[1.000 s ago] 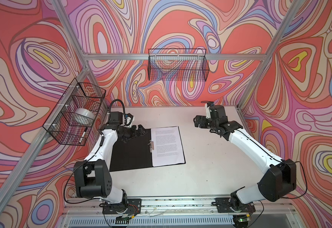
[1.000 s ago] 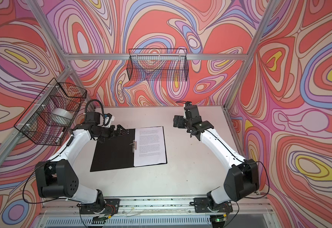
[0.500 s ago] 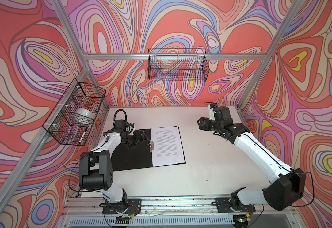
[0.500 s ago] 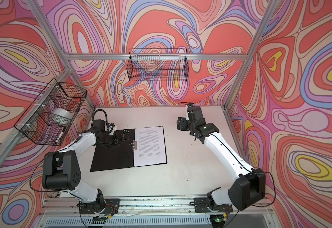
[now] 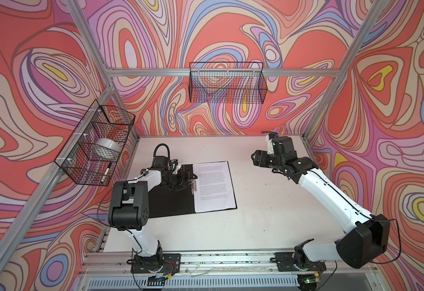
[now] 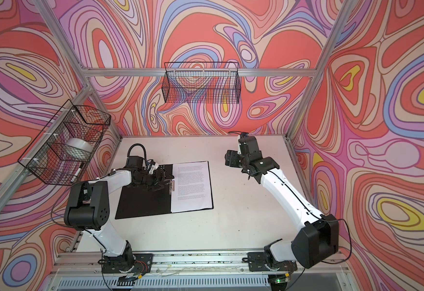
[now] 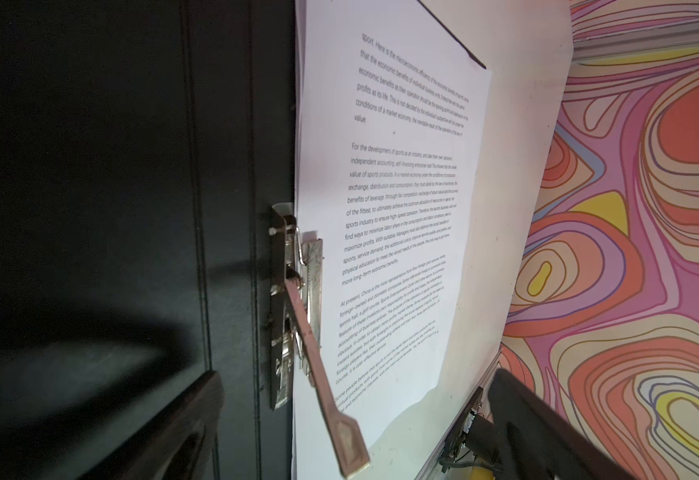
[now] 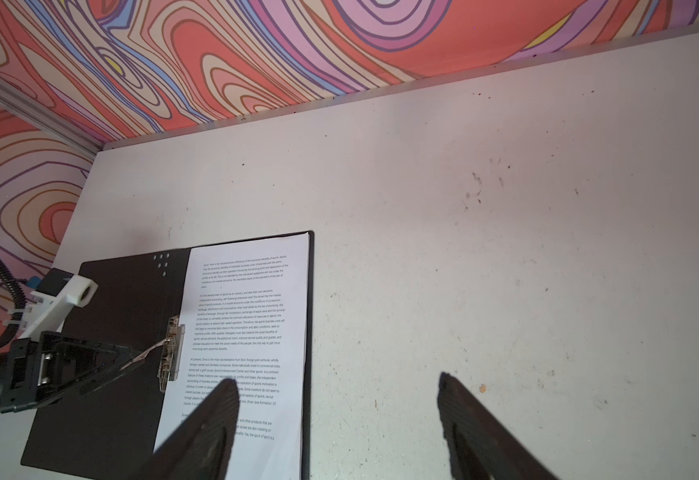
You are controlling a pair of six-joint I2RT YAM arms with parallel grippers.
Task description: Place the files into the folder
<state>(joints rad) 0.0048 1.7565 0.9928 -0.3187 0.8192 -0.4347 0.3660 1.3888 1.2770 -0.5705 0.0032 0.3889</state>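
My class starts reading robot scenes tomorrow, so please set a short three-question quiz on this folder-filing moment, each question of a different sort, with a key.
1. True or false: the folder lies shut on the table.
2. The printed sheets lie on: A) the folder's right half in both top views; B) its left half; C) the bare table.
3. Which gripper is closest to the clip lever?
Key: 1 false, it lies open, black inside up. 2 A. 3 the left gripper, open; the right gripper, also open, hangs apart from the folder.
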